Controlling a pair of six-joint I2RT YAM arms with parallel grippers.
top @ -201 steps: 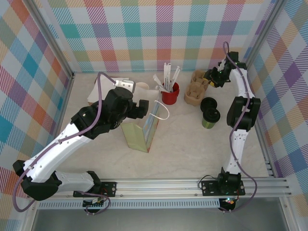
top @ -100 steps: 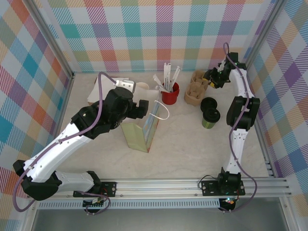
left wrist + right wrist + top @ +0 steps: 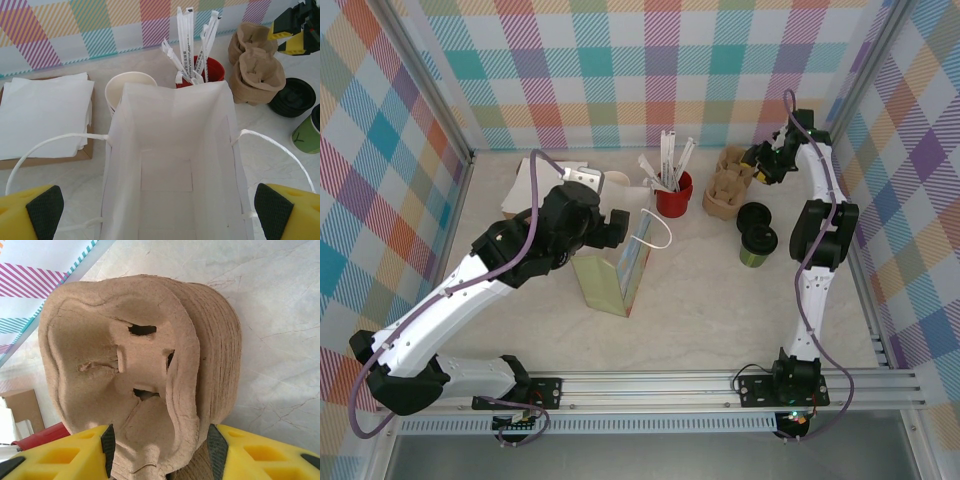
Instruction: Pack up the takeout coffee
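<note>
Takeout coffee [image 3: 757,244] upright, lid up, axis vertical, frame right. Left gripper [image 3: 160,212] fully open astride paper bag [image 3: 165,150], empty. Right gripper [image 3: 161,447] half-open straddling pulp cup carriers [image 3: 140,355]; grip unclear.

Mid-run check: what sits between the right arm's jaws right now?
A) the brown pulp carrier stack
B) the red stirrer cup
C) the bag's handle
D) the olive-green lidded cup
A: the right gripper has its jaws either side of the brown pulp carrier stack, while the takeout coffee stands apart.
</note>
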